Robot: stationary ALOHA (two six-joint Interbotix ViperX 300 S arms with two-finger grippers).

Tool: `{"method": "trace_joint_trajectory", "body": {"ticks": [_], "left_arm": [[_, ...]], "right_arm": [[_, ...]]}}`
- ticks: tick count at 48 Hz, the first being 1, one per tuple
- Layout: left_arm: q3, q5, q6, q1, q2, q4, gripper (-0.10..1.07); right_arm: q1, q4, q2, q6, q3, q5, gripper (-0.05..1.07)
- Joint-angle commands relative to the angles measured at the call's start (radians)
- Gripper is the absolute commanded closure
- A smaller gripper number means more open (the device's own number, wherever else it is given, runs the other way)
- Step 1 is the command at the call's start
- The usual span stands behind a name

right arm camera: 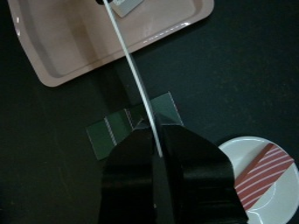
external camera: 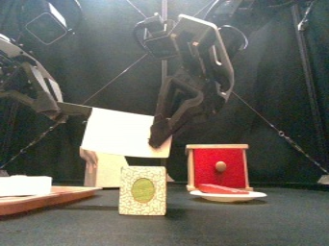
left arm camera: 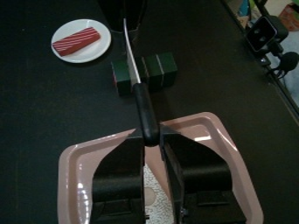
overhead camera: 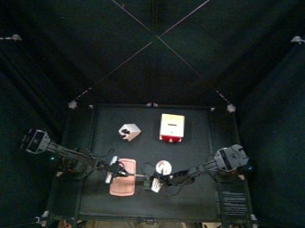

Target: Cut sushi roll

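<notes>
A white sushi roll (left arm camera: 146, 188) lies on a pink tray (left arm camera: 82, 166). My left gripper (left arm camera: 149, 157) stands over the tray, jaws shut on the roll from both sides. My right gripper (right arm camera: 152, 140) is shut on the blade of a knife (right arm camera: 135, 61). The thin blade reaches across a green box (right arm camera: 135, 122) to the tray (right arm camera: 70, 52), and its handle is at my left gripper. In the top view the left gripper (overhead camera: 114, 167) is at the tray (overhead camera: 124, 189) and the right gripper (overhead camera: 159, 181) is just to its right.
A white plate (left arm camera: 79, 39) holding a red-and-white striped slice sits beyond the green box (left arm camera: 143, 73), also in the right wrist view (right arm camera: 263, 171). A red box (overhead camera: 173, 127) and a small beige box (overhead camera: 128, 132) stand at the back of the table.
</notes>
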Motion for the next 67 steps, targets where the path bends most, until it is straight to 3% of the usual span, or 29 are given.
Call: {"method": "trace_joint_trajectory", "body": {"ticks": [1,27,67], "left_arm": [[0.000,0.003,0.002,-0.018,-0.002,0.003,0.54],[-0.026,0.002,0.003,-0.026,0.060,0.005,0.54],[-0.029,0.003,0.003,-0.026,0.084,0.003,0.54]], "right_arm": [[0.003,0.018,-0.014,0.000,0.029,0.020,0.75],[0.005,0.060,-0.017,0.002,0.057,0.031,0.75],[0.015,0.064,-0.018,0.012,0.075,0.032,0.75]]}}
